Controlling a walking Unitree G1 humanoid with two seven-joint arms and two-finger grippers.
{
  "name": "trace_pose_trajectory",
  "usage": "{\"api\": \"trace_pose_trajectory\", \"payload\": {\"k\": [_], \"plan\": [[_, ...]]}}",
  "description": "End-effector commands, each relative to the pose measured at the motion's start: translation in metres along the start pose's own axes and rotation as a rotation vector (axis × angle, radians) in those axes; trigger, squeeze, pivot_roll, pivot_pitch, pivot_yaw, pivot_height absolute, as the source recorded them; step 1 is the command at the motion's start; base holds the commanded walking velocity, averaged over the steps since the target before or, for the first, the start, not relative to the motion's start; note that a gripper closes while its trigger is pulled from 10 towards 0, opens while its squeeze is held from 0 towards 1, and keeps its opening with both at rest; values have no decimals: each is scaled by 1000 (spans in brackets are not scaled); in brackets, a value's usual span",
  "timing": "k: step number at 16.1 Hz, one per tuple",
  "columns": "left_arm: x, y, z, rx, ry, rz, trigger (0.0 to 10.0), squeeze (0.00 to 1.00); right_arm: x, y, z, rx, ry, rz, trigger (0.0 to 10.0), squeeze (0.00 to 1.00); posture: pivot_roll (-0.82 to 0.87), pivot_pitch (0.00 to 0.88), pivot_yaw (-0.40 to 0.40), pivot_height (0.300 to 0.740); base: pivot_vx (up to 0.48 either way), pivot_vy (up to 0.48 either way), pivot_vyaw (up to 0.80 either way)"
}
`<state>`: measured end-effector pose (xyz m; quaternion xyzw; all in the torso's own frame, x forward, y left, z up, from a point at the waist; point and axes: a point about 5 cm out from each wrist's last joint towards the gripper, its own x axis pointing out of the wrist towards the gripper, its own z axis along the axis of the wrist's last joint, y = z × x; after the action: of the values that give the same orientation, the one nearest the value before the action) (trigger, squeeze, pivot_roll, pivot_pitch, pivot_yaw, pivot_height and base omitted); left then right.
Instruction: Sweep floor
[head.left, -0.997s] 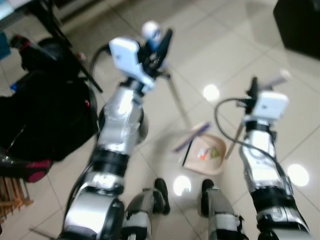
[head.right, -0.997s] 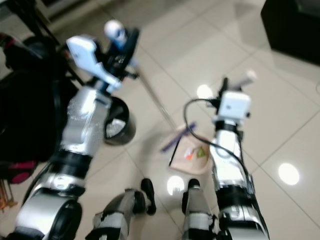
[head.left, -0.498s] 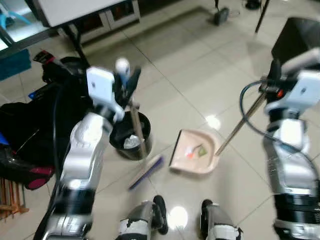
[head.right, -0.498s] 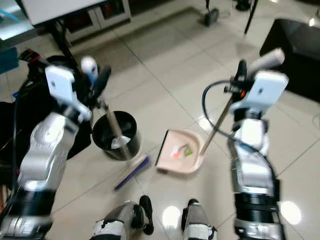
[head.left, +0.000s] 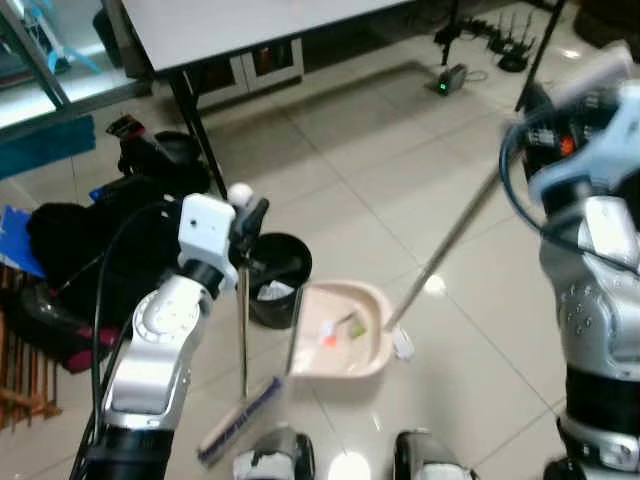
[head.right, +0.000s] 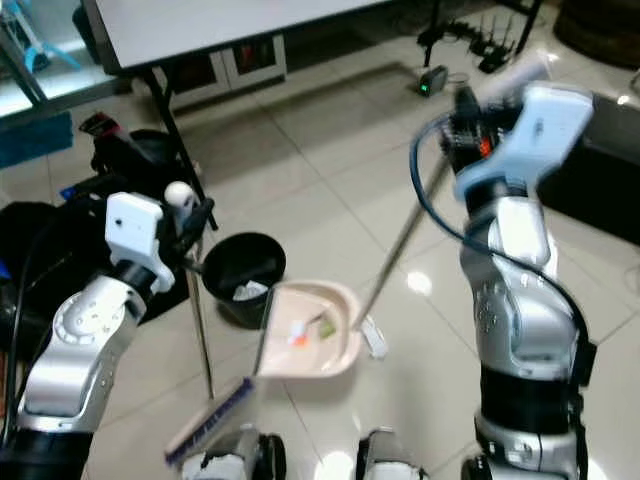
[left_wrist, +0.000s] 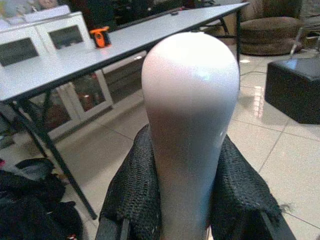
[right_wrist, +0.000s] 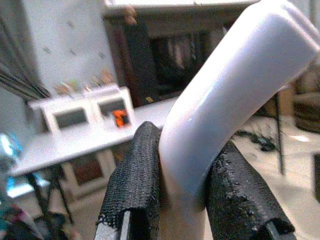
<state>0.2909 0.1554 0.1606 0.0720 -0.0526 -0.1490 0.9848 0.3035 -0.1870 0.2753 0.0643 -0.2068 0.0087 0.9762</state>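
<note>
With the left end effector (head.left: 245, 215) clamping the broom (head.left: 243, 330) and the right end effector (head.right: 465, 105) clamping the dustpan (head.left: 340, 340) handle, tip the litter (head.left: 328, 335) steadily into the bin (head.left: 277, 290).

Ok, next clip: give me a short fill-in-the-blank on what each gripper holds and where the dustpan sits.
1. The left gripper is shut on the handle of the ____.
2. The right gripper holds the long handle of the ____.
3. The dustpan is held up off the floor right beside the black ____.
4. Scraps of litter lie ____ the dustpan.

Missing words: broom; dustpan; bin; inside
</note>
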Motion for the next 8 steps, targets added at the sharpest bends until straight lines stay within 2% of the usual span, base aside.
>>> {"api": "trace_pose_trajectory", "payload": {"k": [1,8], "plan": [[-2,3,10,27,-29,17,10000,0,2,1,21,-1,-60,6,10000,0,-57,86,92,740,0,304,0],[-2,4,7,46,-9,29,10000,0,7,-3,30,-38,-14,-12,10000,0,-59,84,89,740,0,306,0]]}}
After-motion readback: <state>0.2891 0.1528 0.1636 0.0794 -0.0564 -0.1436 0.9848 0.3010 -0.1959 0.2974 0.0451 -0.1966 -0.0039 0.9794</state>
